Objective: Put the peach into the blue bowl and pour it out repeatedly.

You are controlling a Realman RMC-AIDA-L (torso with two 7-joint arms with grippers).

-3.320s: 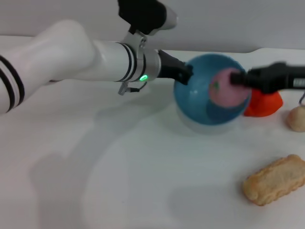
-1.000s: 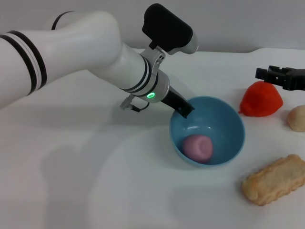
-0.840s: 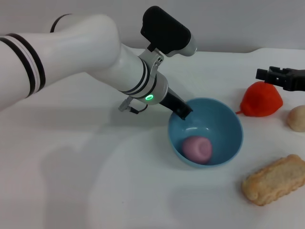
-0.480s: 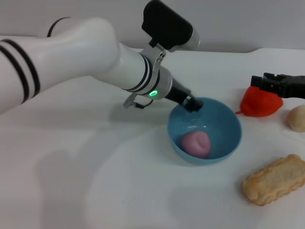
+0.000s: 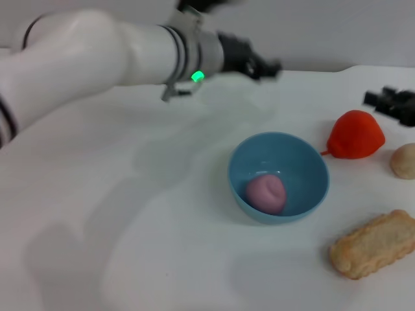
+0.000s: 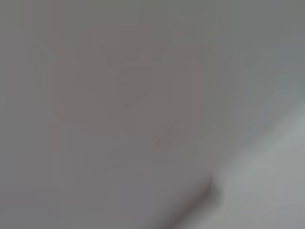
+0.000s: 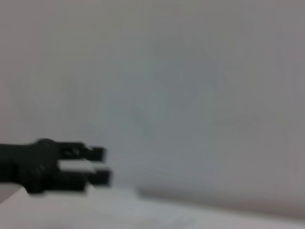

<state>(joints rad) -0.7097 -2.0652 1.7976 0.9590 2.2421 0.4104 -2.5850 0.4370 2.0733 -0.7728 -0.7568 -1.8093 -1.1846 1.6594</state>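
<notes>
The peach (image 5: 266,192) lies inside the blue bowl (image 5: 305,159), which stands upright on the white table (image 5: 130,246). The left gripper (image 5: 262,66) hangs above the table behind the bowl, clear of its rim (its outline is blurred). The right gripper (image 5: 382,100) shows at the right edge, just above the red-orange fruit (image 5: 355,135). A beige ball (image 5: 403,161) and a biscuit-like piece (image 5: 374,243) lie nearby.

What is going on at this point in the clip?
The peach lies inside the blue bowl, which stands upright on the white table. Neither gripper holds anything: the left gripper is lifted clear behind the bowl, and the right gripper hangs at the right edge above the red fruit. A beige ball and a biscuit-like piece lie untouched nearby.
</notes>
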